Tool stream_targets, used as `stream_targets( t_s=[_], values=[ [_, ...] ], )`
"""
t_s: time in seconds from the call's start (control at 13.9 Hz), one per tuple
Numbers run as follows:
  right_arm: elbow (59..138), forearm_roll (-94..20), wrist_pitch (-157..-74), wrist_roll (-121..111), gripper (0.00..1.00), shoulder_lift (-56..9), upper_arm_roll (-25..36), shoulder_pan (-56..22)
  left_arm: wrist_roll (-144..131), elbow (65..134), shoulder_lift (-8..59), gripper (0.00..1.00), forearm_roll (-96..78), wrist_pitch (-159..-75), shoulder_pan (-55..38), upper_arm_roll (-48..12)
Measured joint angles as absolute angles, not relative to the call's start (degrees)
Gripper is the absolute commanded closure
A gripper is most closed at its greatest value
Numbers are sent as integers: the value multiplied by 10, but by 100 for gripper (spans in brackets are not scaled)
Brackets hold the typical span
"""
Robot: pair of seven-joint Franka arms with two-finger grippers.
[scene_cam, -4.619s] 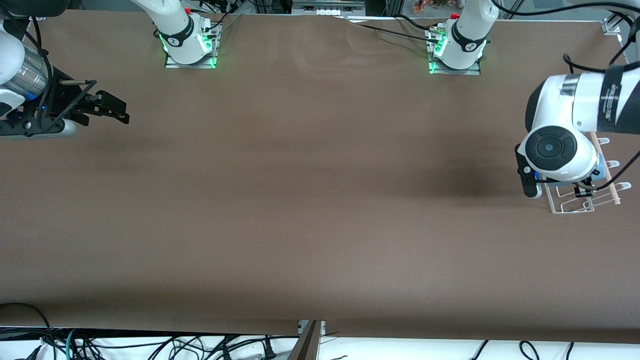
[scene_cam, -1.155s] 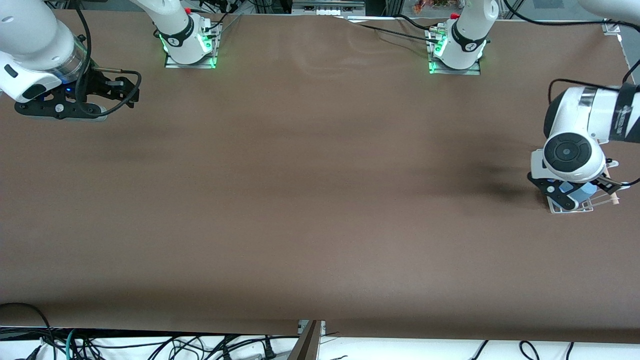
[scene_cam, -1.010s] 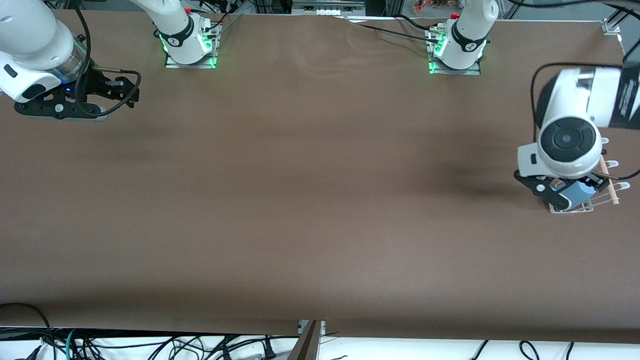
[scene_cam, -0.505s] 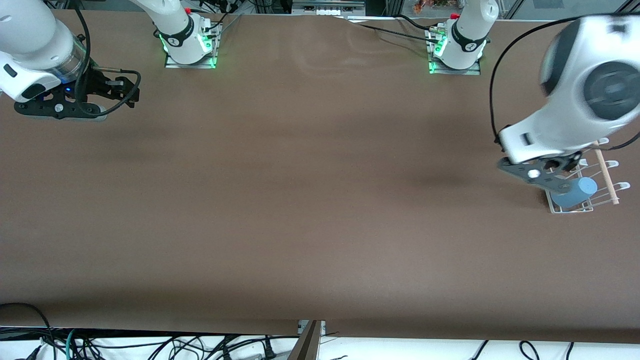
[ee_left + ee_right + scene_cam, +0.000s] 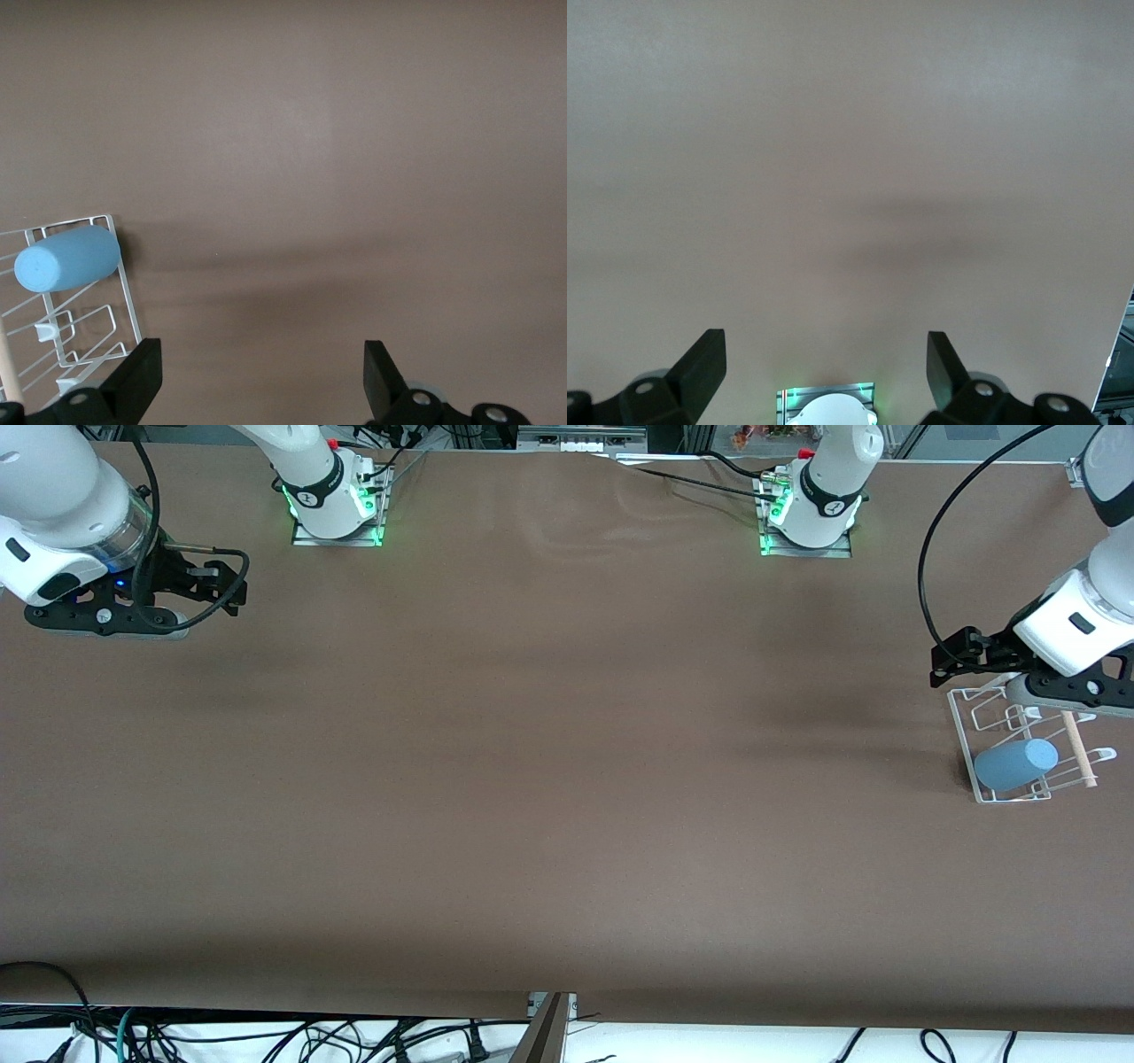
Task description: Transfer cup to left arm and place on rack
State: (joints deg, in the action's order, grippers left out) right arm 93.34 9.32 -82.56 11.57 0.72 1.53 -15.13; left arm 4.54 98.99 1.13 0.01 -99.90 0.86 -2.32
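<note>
Cup (image 5: 1016, 764) lies on its side in rack (image 5: 961, 722), at table's left-arm end: task looks done. Left tool (image 5: 260, 376) open, empty, over rack's edge. Right tool (image 5: 825, 372) open, waits.

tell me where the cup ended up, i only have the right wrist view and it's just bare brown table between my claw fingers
Observer: The small light-blue tapered plastic cup lies on its side in the white wire rack, at the left arm's end of the table.
Operator: is the left claw holding it
Observer: No. The left claw is open and apart from the cup, over the table at the rack's edge.
Operator: which part of the rack is the cup in
Observer: The part nearest the front camera, one end beside the pale wooden rod.
Operator: and where's my claw on the table
Observer: The right claw waits open over the right arm's end.
</note>
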Motion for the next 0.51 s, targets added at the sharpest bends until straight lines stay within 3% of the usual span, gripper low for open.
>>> stream_targets(
  t_s=[0.51],
  values=[
    [933, 93, -826, 116, 0, 7, 15, -151, 44, 993, 10, 0, 1, -1011, -26, 8]
  ],
)
